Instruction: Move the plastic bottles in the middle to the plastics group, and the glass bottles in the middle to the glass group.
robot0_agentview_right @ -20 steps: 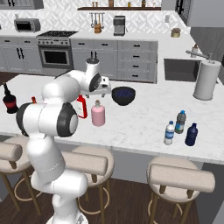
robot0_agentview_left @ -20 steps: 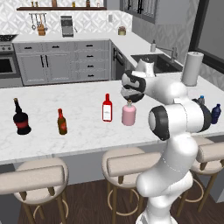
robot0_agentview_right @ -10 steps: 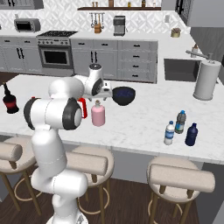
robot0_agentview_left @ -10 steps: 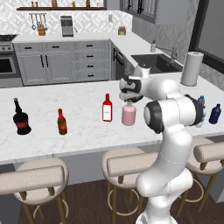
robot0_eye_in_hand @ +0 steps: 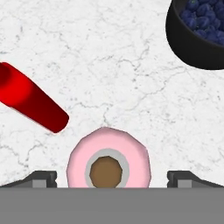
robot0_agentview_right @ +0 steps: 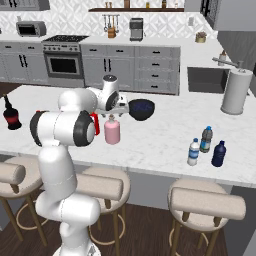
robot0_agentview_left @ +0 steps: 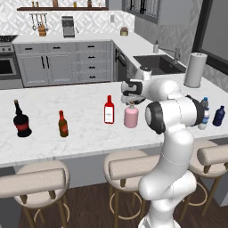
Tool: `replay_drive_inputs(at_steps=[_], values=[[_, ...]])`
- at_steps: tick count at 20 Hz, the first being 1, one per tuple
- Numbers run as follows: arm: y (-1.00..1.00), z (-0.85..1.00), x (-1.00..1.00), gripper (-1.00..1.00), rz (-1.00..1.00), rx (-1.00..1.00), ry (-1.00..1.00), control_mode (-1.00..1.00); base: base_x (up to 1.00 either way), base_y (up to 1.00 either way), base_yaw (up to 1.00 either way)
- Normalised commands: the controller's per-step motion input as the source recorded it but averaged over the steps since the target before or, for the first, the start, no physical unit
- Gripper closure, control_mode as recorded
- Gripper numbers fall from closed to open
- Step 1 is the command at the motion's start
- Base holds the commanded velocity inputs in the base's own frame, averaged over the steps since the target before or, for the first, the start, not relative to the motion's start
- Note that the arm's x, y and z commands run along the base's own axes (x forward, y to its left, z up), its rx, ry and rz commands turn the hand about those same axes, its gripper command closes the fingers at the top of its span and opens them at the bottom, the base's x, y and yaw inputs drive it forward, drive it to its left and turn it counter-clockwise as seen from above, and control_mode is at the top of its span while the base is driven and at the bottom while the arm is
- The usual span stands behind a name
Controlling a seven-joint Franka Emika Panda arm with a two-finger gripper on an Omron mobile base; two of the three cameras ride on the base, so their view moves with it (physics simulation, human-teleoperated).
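The pink bottle [robot0_eye_in_hand: 109, 164] stood mid-counter beside the red bottle [robot0_agentview_left: 109, 109], directly under the gripper [robot0_eye_in_hand: 109, 177], whose jaws were spread wide either side, holding nothing. The pick-up had apparently just begun; next, descend, clamp, carry toward the black bottle [robot0_agentview_left: 20, 120].

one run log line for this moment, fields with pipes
gripper: open, above pink bottle, jaws either side | red bottle: upright on counter, beside pink bottle | held: nothing
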Motion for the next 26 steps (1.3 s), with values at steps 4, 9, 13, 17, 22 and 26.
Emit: replay_drive_inputs(at_steps=[4, 9, 13, 17, 22, 26], values=[[0.00, -0.05, 0.00, -1.00, 0.00, 0.00, 0.01, -1.00, 0.00, 0.00, 0.00], [0.00, -0.08, 0.00, -1.00, 0.00, 0.00, 0.01, -1.00, 0.00, 0.00, 0.00], [0.00, -0.11, 0.00, -1.00, 0.00, 0.00, 0.04, -1.00, 0.00, 0.00, 0.00], [0.00, -0.06, 0.00, -1.00, 0.00, 0.00, 0.04, -1.00, 0.00, 0.00, 0.00], [0.00, 0.00, 0.02, -1.00, 0.00, 0.00, 0.04, -1.00, 0.00, 0.00, 0.00], [0.00, 0.00, 0.04, -1.00, 0.00, 0.00, 0.04, -1.00, 0.00, 0.00, 0.00]])
